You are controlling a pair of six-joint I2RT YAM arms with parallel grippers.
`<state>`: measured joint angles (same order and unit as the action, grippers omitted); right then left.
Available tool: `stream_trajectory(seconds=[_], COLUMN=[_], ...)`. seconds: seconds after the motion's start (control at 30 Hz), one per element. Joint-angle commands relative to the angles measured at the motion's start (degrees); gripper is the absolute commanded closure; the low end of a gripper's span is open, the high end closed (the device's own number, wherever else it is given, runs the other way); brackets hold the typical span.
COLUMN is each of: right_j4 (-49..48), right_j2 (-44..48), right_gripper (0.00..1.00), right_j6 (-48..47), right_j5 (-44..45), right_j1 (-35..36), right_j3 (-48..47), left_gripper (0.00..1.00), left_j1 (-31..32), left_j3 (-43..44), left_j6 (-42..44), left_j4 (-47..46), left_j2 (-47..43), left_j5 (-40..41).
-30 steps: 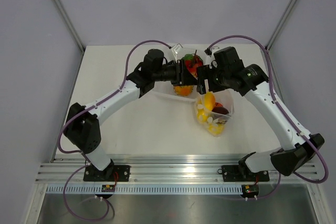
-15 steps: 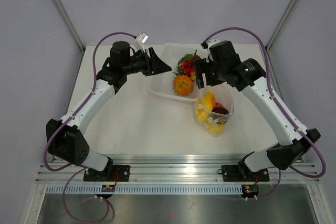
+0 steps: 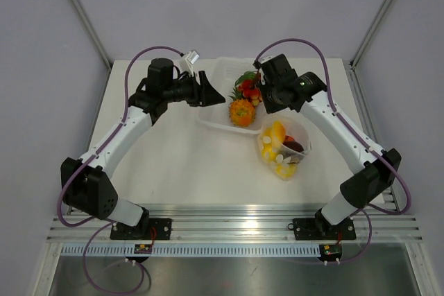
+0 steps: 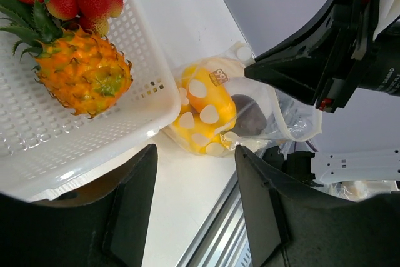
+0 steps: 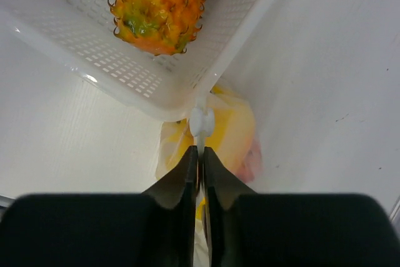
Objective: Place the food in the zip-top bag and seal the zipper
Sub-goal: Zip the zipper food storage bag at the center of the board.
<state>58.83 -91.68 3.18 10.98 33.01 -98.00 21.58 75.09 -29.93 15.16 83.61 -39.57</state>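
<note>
Left claw (image 4: 195,154): we see it spread wide, holding nothing, by the tray (image 4: 75,154).
Right claw (image 5: 199,153): pressed together, pinching the zipper (image 5: 201,121).
Zip-top bag (image 3: 284,152): on the table (image 3: 173,157) just beside the tray's corner, yellow food (image 4: 206,114) inside.
Pineapple (image 3: 241,111): in the tray.

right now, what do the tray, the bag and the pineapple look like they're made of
The tray looks like rigid white plastic, slightly translucent: it has a moulded grid of small holes and a smooth rim. The zip-top bag looks like thin clear plastic film: it crinkles, and yellow food shows through it. The pineapple is probably a glossy plastic or rubber toy, going by its moulded spikes and shiny highlights.
</note>
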Motion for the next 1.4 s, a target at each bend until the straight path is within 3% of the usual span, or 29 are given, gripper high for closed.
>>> stream_trajectory(seconds=[0.0,0.03,0.13,0.27,0.4,0.6,0.8,1.07,1.37], right_j4=[-2.4,-2.7,-3.8,-6.4,-7.2,-7.1,-7.7,-7.7,-8.4], right_j2=[3.4,4.5,7.2,12.0,16.1,21.2,24.8,25.8,26.0], right_gripper=[0.92,0.99,1.00,1.00,1.00,1.00,1.00,1.00,1.00], right_j6=[-0.6,-0.8,-1.0,-1.8,-2.3,-2.7,-5.6,-5.6,-5.5], right_j5=[-0.1,-1.1,-4.7,-12.7,-17.9,-21.1,-24.5,-25.3,-25.3], right_j1=[0.6,0.6,0.6,0.5,0.4,0.5,0.5,0.5,0.5], right_j3=[0.3,0.8,3.0,7.2,9.9,13.9,16.4,17.2,17.6], left_gripper=[0.41,0.38,0.25,0.20,0.20,0.23,0.26,0.31,0.39], left_j1=[-0.1,-0.1,0.3,4.0,8.1,11.5,12.4,15.0,16.7], left_j3=[-2.1,-2.6,-6.0,-8.1,-10.0,-13.1,-10.8,-7.2,-7.5], left_j6=[4.5,4.9,6.0,10.8,17.0,18.2,15.6,13.9,3.5], left_j4=[-3.9,-6.6,-14.0,-18.8,-24.2,-36.2,-42.2,-43.3,-54.2], left_j2=[-1.3,-1.3,-1.0,-0.6,0.0,1.3,5.0,8.4,11.0], left_j5=[-3.5,-5.2,-9.9,-11.8,-14.8,-17.3,-21.4,-25.7,-29.2])
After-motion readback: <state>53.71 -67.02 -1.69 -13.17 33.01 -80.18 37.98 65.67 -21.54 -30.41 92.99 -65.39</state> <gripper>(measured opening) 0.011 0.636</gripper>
